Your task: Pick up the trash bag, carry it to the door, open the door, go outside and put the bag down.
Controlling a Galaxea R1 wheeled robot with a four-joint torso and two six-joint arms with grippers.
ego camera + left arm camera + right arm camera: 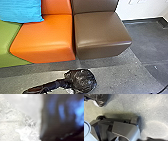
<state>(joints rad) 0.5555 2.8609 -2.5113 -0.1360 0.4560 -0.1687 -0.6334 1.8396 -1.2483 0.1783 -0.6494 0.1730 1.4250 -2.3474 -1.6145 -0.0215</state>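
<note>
"Where is the trash bag?"

"The shiny, crumpled black plastic trash bag [83, 81] is low in front of the orange padded seat [47, 40] and the brown padded seat [102, 32], nearest where they meet. A long black shape [50, 86] runs up to it from the robot's left; I can't make out whether that is an arm or part of the bag."

"Resting or held?"

"I can't tell; the speckled grey floor [115, 71] is visible around it."

"And the end effectors?"

"For the left end effector, I can't tell whether it is clenched, released or grasping the bag. The right end effector's state is unclear too."

"What else is here?"

"A green padded seat [8, 45] beside the orange one, a bright turquoise fabric cushion [22, 11] overlapping both, and a white wall [147, 11]. The robot's dark grey base [124, 127] stands on the floor, near the bag."
</note>
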